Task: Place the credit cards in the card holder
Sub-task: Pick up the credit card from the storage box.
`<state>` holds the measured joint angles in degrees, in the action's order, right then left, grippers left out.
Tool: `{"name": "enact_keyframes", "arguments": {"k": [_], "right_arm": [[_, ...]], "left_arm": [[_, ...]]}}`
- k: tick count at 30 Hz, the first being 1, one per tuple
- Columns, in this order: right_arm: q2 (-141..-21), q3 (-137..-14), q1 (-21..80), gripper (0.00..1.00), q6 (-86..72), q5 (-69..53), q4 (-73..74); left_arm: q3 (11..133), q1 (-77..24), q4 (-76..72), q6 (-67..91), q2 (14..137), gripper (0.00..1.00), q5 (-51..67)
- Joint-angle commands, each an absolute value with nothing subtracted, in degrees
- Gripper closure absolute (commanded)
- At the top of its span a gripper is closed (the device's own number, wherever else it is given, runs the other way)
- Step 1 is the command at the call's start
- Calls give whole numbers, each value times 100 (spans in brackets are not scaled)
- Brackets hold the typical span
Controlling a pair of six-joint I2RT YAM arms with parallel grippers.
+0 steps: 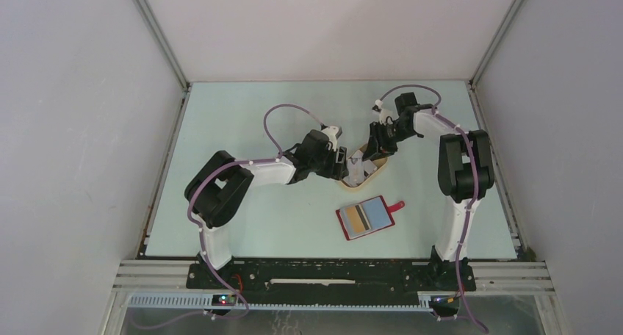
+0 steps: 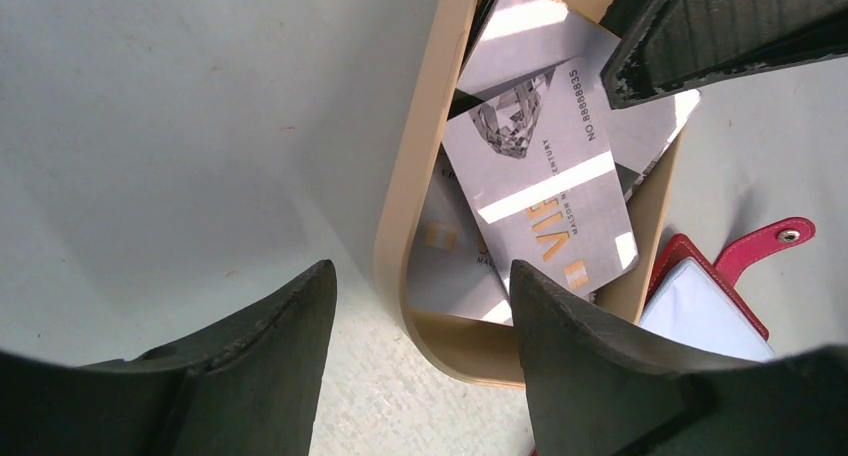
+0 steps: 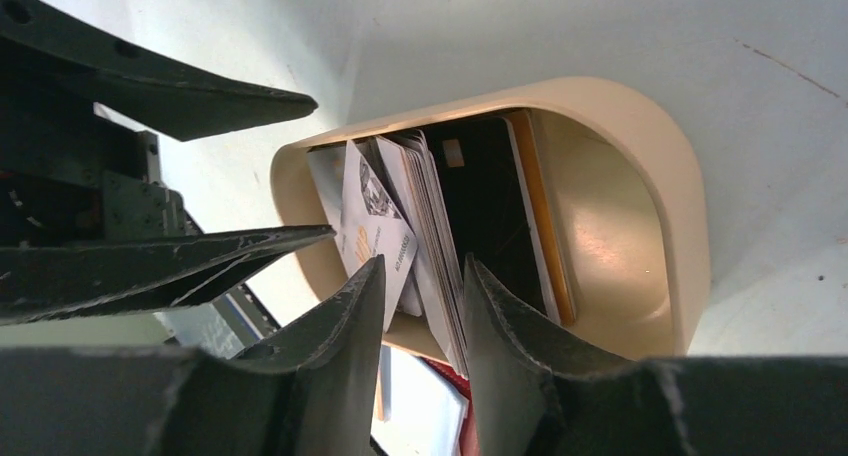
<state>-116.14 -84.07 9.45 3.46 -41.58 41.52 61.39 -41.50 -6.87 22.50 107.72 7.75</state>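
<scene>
**Location of task items.** The credit cards (image 3: 425,206) lean as a loose fanned stack inside the beige oval tray (image 3: 640,176), at mid-table. The card holder (image 1: 366,218) lies open on the table (image 1: 242,114), apart from the tray on the side nearer the arm bases. Its pale inside faces up, with what looks like a striped card already on it.

**Right end effector (image 3: 424,266).** The jaws stand narrow and straddle the edges of several cards at once. Whether they pinch yet cannot be told.

**Left end effector (image 2: 420,271).** The jaws stand wide apart, one finger outside the tray wall and the other over the cards inside. Nothing is held.

**Risks noted.**
1. Multiple pick: more than one card edge sits between the right fingers. A pinch here would likely lift a bundle, and the outer cards could slide out in transit.
2. Slip: the cards are thin and glossy. Caught only by an edge, one may pivot or drop.
3. Tray drag: the left jaws do not clamp the wall. Cards wedged against each other could tip or shift the tray on lifting.
4. Contact: both end effectors crowd the same tray, so a careless withdrawal could knock them together.
5. Holder unrestrained: an insertion push may skate it across the table.
</scene>
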Motion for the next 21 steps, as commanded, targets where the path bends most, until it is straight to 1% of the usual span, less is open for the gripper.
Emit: {"name": "enact_keyframes", "arguments": {"k": [1,7,12,21], "right_arm": [[-11695,-8613,918,58,241,-4805,4377],[-11790,-8614,923,58,228,-4973,4420],[-11979,-8694,932,56,237,-5137,4526],[-11933,-8717,863,56,281,-5157,4578]], "left_arm": [[6468,-4138,-652,2223,10668,31,807],[6503,-4136,-626,2223,10707,31,802],[6504,-4135,-633,2237,10714,31,773],[6436,-4132,-627,2228,10623,31,731]]}}
